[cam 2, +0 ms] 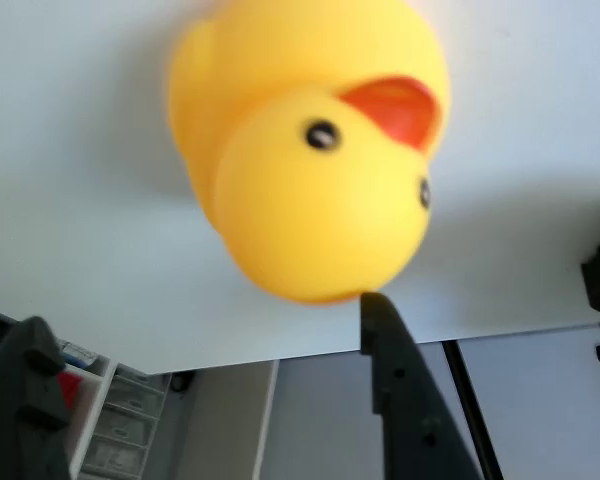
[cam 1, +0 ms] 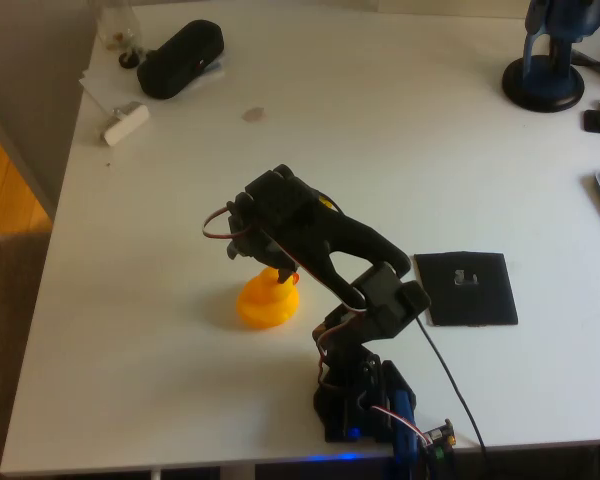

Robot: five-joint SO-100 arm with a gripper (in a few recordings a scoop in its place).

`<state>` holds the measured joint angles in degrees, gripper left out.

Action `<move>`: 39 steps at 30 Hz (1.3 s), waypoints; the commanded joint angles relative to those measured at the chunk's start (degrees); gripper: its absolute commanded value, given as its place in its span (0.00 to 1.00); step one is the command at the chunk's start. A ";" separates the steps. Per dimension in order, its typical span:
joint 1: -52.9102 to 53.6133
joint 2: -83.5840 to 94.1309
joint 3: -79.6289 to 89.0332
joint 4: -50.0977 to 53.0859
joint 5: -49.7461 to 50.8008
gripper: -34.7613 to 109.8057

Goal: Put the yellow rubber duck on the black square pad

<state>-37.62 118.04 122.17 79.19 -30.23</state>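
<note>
The yellow rubber duck (cam 1: 265, 303) stands on the white table, left of the arm's base. In the wrist view the duck (cam 2: 310, 160) looms close and slightly blurred, its red-orange beak pointing to the upper right. My black gripper (cam 1: 273, 264) hangs right over the duck's head. It is open (cam 2: 202, 315): one finger (cam 2: 25, 385) shows at the lower left and the other finger (cam 2: 395, 380) has its tip just under the duck's head. Nothing is gripped. The black square pad (cam 1: 467, 290) lies flat to the right of the arm, with a small pale mark near its far edge.
A dark oblong pouch (cam 1: 180, 58) and a small white object (cam 1: 125, 123) lie at the far left corner. A blue stand with a round base (cam 1: 545, 80) sits at the far right. The table's left edge (cam 1: 45, 280) and front edge are close.
</note>
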 commanded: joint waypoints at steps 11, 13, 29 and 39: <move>-1.85 -3.69 -6.15 -0.44 -0.18 0.48; -0.97 -3.69 -6.33 -0.44 -0.18 0.48; 8.26 -2.11 -6.24 -0.44 -0.79 0.48; 8.53 -2.02 -5.98 -0.44 -0.88 0.48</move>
<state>-30.06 114.17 117.25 78.40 -30.59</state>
